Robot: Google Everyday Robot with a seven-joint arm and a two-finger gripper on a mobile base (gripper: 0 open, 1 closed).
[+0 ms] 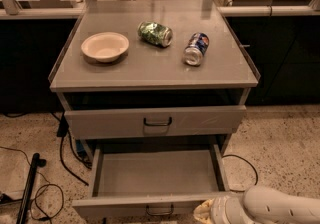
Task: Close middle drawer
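Observation:
The middle drawer (157, 175) is pulled far out of the grey cabinet, showing its shallow, empty, flat-bottomed tray. Its front panel (130, 206) runs along the bottom of the view, with a small dark loop handle (160, 212) at its centre. My gripper (205, 212) is at the bottom right, right against the drawer's front panel and just right of the handle. The white arm (280, 208) leads off to the right behind it. The gripper's tip is partly cut off by the bottom edge of the view.
Above the open drawer is a shut drawer front (157, 120) with a loop handle. On the cabinet top (150, 70) are a white bowl (105, 46), a green can (155, 33) and a blue can (196, 48), both lying down. Cables (65, 158) and a black pole (29, 188) lie on the floor at the left.

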